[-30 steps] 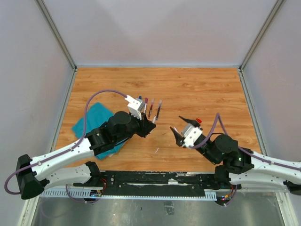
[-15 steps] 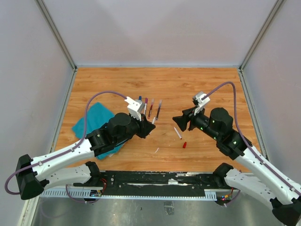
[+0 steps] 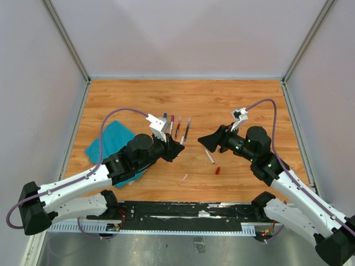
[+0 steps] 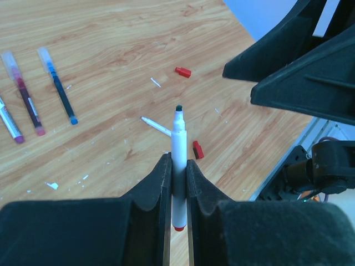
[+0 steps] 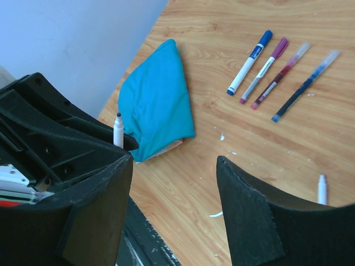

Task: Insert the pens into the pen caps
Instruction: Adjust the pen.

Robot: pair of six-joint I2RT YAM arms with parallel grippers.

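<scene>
Jaws of the left gripper (image 4: 177, 162) are closed on the held pen (image 4: 178, 138). They clamp the white barrel toward its red back end, so the dark tip projects free and points upward. The row of four pens (image 3: 177, 127) lies flat just beyond this gripper, left of centre toward the far edge.

The loose pen (image 3: 209, 156) lies flat at mid-bench, toward the near edge, between the two grippers. The red cap (image 3: 217, 170) lies just beside its near end, not touching it. A second red cap (image 4: 183, 71) shows in the left wrist view, farther toward the right edge.

Jaws of the right gripper (image 3: 206, 142) are wide apart and hold nothing. They hover right of centre and face the left gripper.

Procedure (judged): the step in hand is passing the held pen from the left gripper to the right one.
1. Hold the left clamp firm and the pen steady.
2. Bring the right jaws to the held pen, astride its barrel.
3. Leave the pen's dark tip clear.
4. Avoid sweeping the held pen aside.
5. Close the right jaws on the barrel, then open the left ones.

Position: the red cap lies below the right jaws and toward the near edge, outside their gap. The held pen's side faces the right jaws, well apart from them.
</scene>
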